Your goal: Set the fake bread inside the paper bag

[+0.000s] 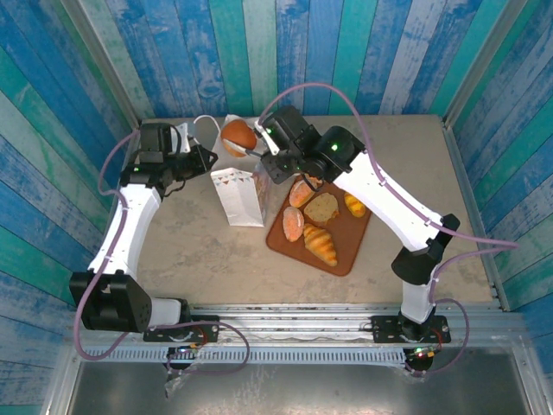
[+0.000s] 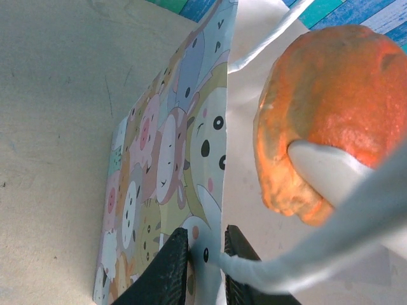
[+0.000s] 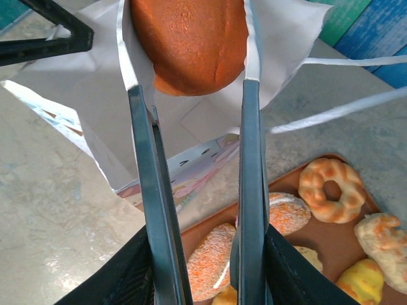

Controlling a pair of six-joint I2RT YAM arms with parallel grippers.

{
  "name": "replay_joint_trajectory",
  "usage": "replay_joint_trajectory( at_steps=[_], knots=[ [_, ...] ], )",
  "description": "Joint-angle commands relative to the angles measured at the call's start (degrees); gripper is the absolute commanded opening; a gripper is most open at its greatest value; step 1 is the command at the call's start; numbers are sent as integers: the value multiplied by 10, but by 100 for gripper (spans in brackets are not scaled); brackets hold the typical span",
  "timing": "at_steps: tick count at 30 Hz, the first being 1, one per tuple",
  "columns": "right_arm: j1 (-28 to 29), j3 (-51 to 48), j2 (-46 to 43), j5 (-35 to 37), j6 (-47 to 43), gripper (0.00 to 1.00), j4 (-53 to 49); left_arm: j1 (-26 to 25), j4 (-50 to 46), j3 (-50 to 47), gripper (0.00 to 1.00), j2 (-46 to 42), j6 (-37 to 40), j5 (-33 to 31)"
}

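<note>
A table (image 1: 181, 251) is seen with a brown tray (image 1: 350, 246) right of centre, several pastries (image 1: 320, 245) lying on it. The paper bag (image 1: 238, 197) is stood just left of the tray (mouth open), its left edge pinched in the narrowed left gripper (image 2: 206, 240). A round bun (image 1: 237, 135) is clamped in tongs held by the right gripper (image 3: 187, 44) above the bag's mouth.
</note>
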Motion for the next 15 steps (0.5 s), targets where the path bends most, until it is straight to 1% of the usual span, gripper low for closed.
replay_joint_trajectory(
  at_steps=[1,15],
  knots=[
    [3,14,10,39,-13,41,11,0,8,-6,20,9,5,-2],
    [2,14,33,68,-23,44,-1,0,2,-3,20,5,8,-3]
  ],
)
